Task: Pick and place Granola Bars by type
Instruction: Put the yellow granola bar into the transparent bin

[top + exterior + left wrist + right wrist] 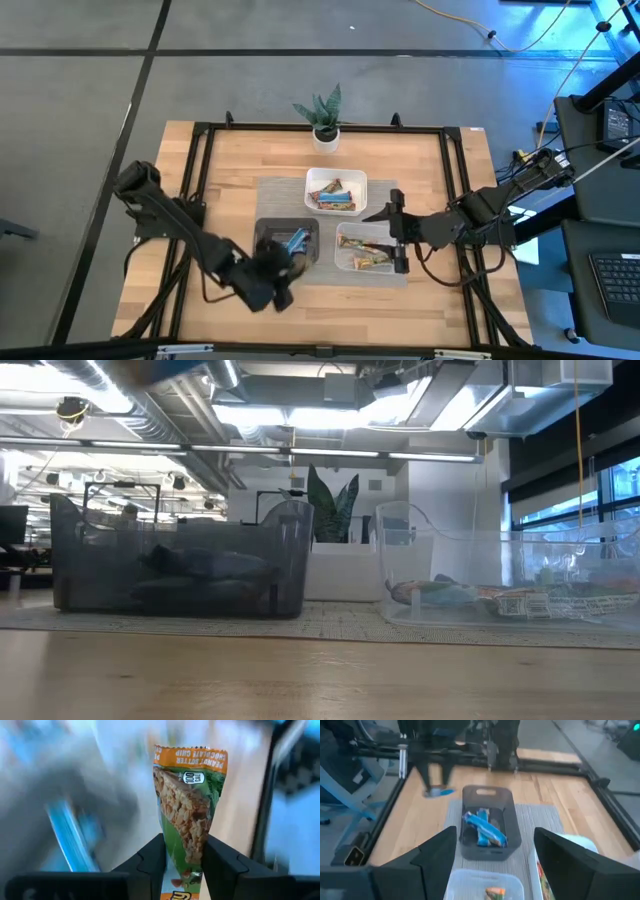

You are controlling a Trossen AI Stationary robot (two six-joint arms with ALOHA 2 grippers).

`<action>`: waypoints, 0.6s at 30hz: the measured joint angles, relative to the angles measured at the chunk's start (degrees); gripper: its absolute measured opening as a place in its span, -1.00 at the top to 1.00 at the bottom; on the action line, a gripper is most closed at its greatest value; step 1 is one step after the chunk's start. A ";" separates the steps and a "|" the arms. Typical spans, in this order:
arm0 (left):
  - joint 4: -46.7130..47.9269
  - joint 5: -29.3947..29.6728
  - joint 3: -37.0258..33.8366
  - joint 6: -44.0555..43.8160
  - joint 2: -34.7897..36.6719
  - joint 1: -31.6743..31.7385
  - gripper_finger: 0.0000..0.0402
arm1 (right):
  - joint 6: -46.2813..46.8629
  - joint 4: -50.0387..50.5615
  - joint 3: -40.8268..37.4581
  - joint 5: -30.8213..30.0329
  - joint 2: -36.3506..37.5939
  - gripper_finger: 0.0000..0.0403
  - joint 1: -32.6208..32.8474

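Note:
My left gripper (278, 272) (184, 845) hovers by the near edge of the black tray (262, 232) and is shut on a green-and-tan granola bar (187, 800). Blue bars (294, 239) (485, 829) lie in the black tray. Green-and-tan bars (368, 262) lie in the clear tray (345, 232). Mixed bars (334, 196) lie in the white tray (312, 180). My right gripper (397, 235) (495, 840) is open above the clear tray's right side and touches nothing. Neither gripper shows in the low view. My left gripper pinches the green-and-tan bar between its two fingers (150, 865), one on each long edge of the wrapper (192, 855). The fingers lie along the bar. Its orange-banded end (192, 756) sticks out well past the fingertips and touches nothing in the wrist view.
The three trays sit on a grey mat (270, 195) in the table's middle. A potted plant (323, 118) stands at the far edge. A black frame (200, 150) runs round the table top. Bare wood (330, 310) lies near the front edge.

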State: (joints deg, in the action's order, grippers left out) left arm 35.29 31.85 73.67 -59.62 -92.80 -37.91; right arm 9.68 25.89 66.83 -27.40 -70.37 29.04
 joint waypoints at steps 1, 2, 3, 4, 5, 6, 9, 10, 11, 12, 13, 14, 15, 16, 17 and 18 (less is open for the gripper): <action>-1.63 3.66 0.02 2.66 1.07 0.72 0.48 | -0.76 -0.93 0.00 0.00 0.00 -0.33 0.00; -3.35 6.46 0.02 5.44 1.97 1.62 0.48 | -1.01 -1.96 0.00 0.07 0.00 -0.33 0.00; -5.81 8.70 0.02 8.40 2.73 2.74 0.48 | -1.07 -2.97 0.00 0.08 0.00 -0.33 0.00; -8.76 10.38 0.02 11.64 3.48 3.81 0.48 | -1.09 -3.96 0.00 0.09 0.00 -0.33 0.00; -11.72 11.61 0.02 15.14 4.17 4.90 0.48 | -1.13 -5.01 0.00 0.04 -0.02 -0.33 0.00; -15.33 11.93 0.02 19.01 4.81 6.05 0.48 | -1.18 -6.04 0.00 0.06 -0.02 -0.33 -0.01; -26.47 7.69 0.04 32.48 5.78 9.46 0.48 | -2.85 -9.03 0.00 0.05 -0.14 -0.33 -0.45; -30.05 5.10 0.04 36.65 5.79 10.49 0.48 | -3.84 -10.11 0.00 0.02 -0.21 -0.33 -0.46; -33.45 2.04 0.04 40.35 5.77 11.44 0.48 | -4.36 -11.03 0.02 -0.02 -0.24 -0.33 -0.50; -36.42 -0.55 0.04 43.94 5.77 12.19 0.48 | -5.05 -12.24 0.01 -0.04 -0.26 -0.33 -0.50; -39.02 -3.01 0.04 46.82 5.77 12.91 0.48 | -5.59 -13.60 0.01 -0.04 -0.28 -0.33 -0.48; -41.37 -4.99 0.04 49.15 5.77 13.57 0.48 | -5.90 -14.84 0.02 -0.04 -0.35 -0.33 -0.48; -42.94 -6.80 0.07 50.98 5.77 14.21 0.48 | -6.10 -15.86 0.04 -0.04 -0.41 -0.33 -0.48; -44.34 -8.14 0.07 52.64 5.77 14.88 0.48 | -6.53 -16.40 0.04 -0.01 -0.48 -0.33 -0.46; -45.55 -9.17 0.07 54.04 5.77 15.49 0.48 | -6.78 -16.92 0.04 0.00 -0.52 -0.33 -0.46; -46.60 -9.89 0.07 55.44 5.77 16.06 0.48 | -6.85 -17.95 0.04 -0.03 -0.62 -0.33 -0.49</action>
State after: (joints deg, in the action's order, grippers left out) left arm -11.31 21.96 73.73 -4.17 -87.02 -21.86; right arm 2.83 7.93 66.87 -27.43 -70.99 28.54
